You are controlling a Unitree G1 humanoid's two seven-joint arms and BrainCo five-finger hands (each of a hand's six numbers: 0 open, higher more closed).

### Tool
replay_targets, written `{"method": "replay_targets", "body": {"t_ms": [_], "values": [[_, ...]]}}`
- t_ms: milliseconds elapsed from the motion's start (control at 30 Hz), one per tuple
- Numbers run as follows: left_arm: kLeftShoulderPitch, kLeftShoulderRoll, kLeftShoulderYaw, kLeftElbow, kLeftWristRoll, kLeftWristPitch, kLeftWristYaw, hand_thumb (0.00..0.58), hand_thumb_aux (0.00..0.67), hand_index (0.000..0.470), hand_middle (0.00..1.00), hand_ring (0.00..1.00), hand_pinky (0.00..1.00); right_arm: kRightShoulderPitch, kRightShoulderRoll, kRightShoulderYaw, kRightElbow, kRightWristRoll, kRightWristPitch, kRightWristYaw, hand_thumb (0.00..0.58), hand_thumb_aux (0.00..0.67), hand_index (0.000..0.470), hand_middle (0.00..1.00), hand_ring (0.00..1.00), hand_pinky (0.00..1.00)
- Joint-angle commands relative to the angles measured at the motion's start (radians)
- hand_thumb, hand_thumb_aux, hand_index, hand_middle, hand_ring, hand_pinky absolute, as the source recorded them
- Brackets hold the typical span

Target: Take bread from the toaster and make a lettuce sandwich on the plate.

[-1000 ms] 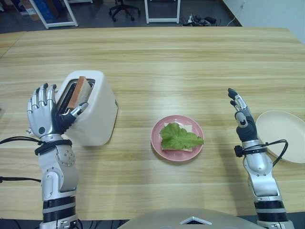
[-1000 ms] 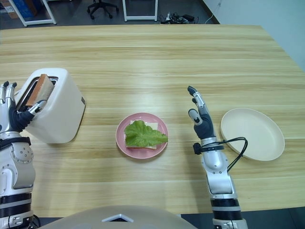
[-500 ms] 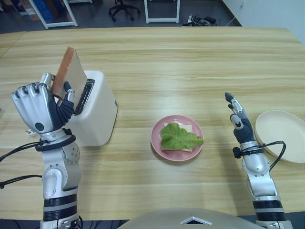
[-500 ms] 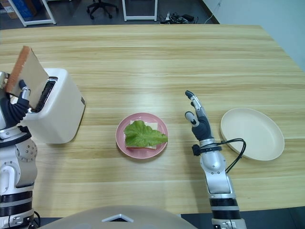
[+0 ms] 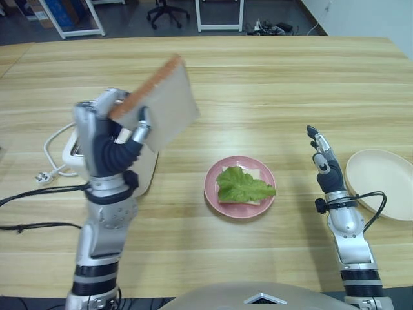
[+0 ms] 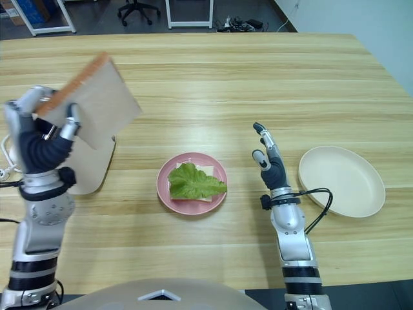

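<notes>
Our left hand point(image 5: 110, 139) has its fingers clamped on the bread point(image 5: 164, 106), raised over the toaster point(image 6: 97, 169). The right hand point(image 5: 322, 168) stands with fingers released. Next, we judge, the slice must settle flat on the lettuce point(image 5: 242, 186) on the plate point(image 5: 213, 194).

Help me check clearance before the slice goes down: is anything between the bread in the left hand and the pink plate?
Nothing visible. The left hand holds the bread aloft; only bare table lies between it and the pink plate, where lettuce lies. The right hand stands right of the plate, apart.
</notes>
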Motion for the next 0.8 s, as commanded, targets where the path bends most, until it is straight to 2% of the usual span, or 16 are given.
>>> {"method": "replay_targets", "body": {"t_ms": [33,133,233,300,533,800], "values": [[-0.053,-0.068,-0.14,0.176,-0.2,-0.063,-0.183,0.58,0.67,0.47,1.0,1.0,1.0,-0.015,0.01,-0.022,0.024,0.027,0.007,0.007,0.0,0.0,0.0,0.0,0.0,0.0],[-0.104,-0.112,-0.213,0.376,-0.359,-0.075,-0.376,0.58,0.67,0.47,1.0,1.0,1.0,-0.024,0.013,-0.025,0.048,0.036,0.003,0.011,0.0,0.0,0.0,0.0,0.0,0.0],[-0.169,-0.142,-0.238,0.557,-0.532,-0.022,-0.623,0.58,0.67,0.47,1.0,1.0,1.0,-0.028,0.017,-0.027,0.066,0.036,-0.002,0.012,0.0,0.0,0.0,0.0,0.0,0.0],[-0.214,-0.163,-0.24,0.654,-0.581,-0.01,-0.722,0.58,0.67,0.47,1.0,1.0,1.0,-0.034,0.02,-0.025,0.082,0.033,-0.005,0.012,0.0,0.0,0.0,0.0,0.0,0.0],[-0.343,-0.215,-0.225,0.832,-0.578,-0.011,-0.847,0.58,0.67,0.47,1.0,1.0,1.0,-0.043,0.023,-0.022,0.116,0.022,-0.015,0.013,0.0,0.0,0.0,0.0,0.0,0.0],[-0.366,-0.215,-0.247,0.863,-0.515,0.007,-0.91,0.58,0.67,0.47,1.0,1.0,1.0,-0.04,0.022,-0.016,0.124,0.002,-0.018,0.007,0.0,0.0,0.0,0.0,0.0,0.0]]}}
